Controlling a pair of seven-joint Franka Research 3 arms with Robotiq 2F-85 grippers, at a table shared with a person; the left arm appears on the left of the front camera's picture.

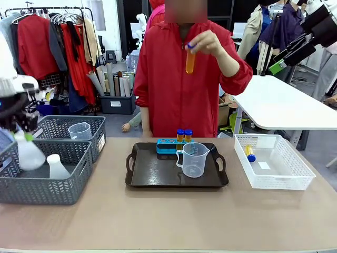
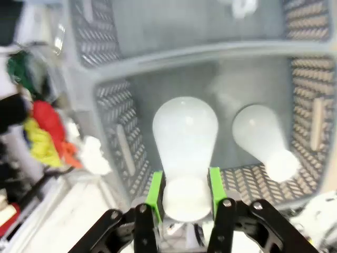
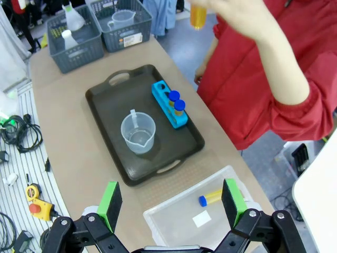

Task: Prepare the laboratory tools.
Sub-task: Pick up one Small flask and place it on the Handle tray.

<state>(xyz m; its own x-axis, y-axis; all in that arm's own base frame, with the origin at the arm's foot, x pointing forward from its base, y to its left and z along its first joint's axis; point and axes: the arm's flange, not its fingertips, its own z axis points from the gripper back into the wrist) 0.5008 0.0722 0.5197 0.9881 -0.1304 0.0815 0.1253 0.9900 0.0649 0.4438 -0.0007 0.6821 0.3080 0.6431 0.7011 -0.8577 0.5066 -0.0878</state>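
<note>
My left gripper (image 2: 185, 192) is shut on the neck of a white conical flask (image 2: 185, 136), holding it over the front grey basket (image 2: 118, 137). In the front view that flask (image 1: 29, 153) hangs tilted under the left gripper (image 1: 23, 134). A second flask (image 1: 57, 166) stands in the same basket. A clear beaker (image 1: 193, 159) sits on the dark tray (image 1: 152, 176), next to a blue rack (image 1: 167, 146) with two blue-capped orange tubes (image 1: 184, 135). The person's hand holds up another tube (image 1: 190, 60). My right gripper (image 3: 171, 203) is open, high above the white basket (image 3: 174, 211).
A further tube (image 1: 249, 153) lies in the white mesh basket (image 1: 274, 179) at the right. The rear grey basket (image 1: 97, 139) holds a second clear beaker (image 1: 80, 130). The person in a red jacket (image 1: 168, 89) stands at the far edge. Bare tabletop runs along the front.
</note>
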